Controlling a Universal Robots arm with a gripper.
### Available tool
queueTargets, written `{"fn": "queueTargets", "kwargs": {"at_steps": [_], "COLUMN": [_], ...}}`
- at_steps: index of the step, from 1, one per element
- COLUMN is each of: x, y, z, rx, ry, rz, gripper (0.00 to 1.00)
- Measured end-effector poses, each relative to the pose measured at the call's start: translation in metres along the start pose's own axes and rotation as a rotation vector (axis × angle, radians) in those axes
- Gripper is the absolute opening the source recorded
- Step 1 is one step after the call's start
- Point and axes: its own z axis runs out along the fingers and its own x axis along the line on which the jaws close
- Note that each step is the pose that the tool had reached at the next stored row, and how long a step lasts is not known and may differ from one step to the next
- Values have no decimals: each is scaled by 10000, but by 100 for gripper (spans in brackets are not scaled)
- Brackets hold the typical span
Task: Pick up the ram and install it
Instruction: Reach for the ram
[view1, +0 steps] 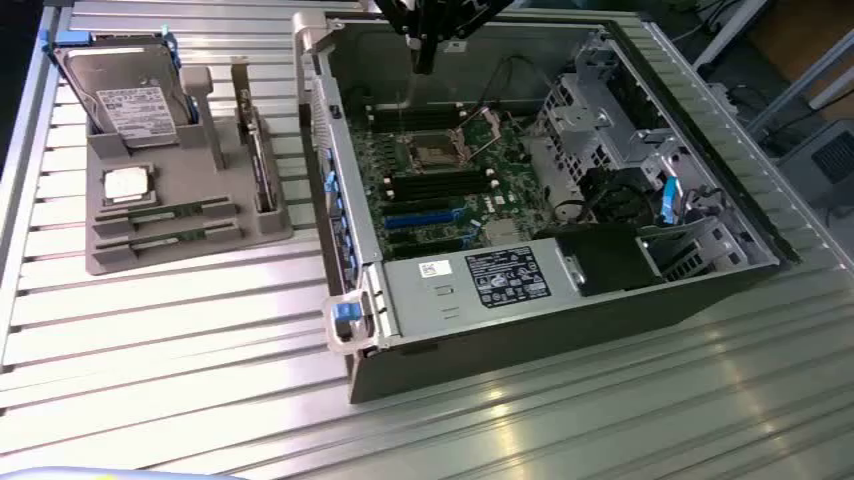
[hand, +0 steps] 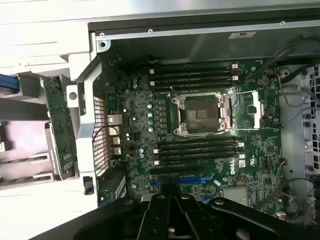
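While the gripper (view1: 424, 66) hangs shut, with nothing seen in it, over the open computer case (view1: 534, 345) at top centre, the ram (view1: 167, 213) lies in the grey tray (view1: 187, 252) at left on the counter (view1: 200, 340)

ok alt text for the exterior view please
An open computer case lies on a slatted metal table, motherboard exposed, with the shut gripper hanging over its far end. On the exterior view's left, a grey tray holds a hard drive, a card and ram sticks.

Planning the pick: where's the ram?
The ram lies in the grey tray at the exterior view's left, in front of the hard drive, outside the computer case.
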Motion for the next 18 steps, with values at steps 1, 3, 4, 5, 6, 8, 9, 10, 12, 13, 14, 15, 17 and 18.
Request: {"fn": "queueTargets", "kwargs": {"at_steps": [1, 3, 4, 5, 6, 8, 9, 10, 12, 13, 14, 15, 17, 18], "x": [33, 73, 82, 91, 101, 118, 128, 138, 174, 190, 213, 224, 243, 257], "y": [-3, -5, -6, -7, -8, -9, -10, -10, -13, -14, -16, -17, -18, -19], "z": [-1, -2, -2, -2, -3, -3, -4, -4, -5, -5, -6, -7, -7, -7], "rx": [0, 2, 4, 9, 12, 19, 21, 23, 39, 49, 63, 71, 79, 86], "ry": [-1, 0, 0, 0, -1, -2, -1, -2, -3, -4, -5, -5, -6, -6], "rz": [0, 0, 0, -1, -1, 0, 0, 0, -1, -1, -2, -2, -3, -3], "gripper": [11, 11, 11, 11, 11, 11, 11, 11, 11, 11, 11, 11, 11, 11]}}
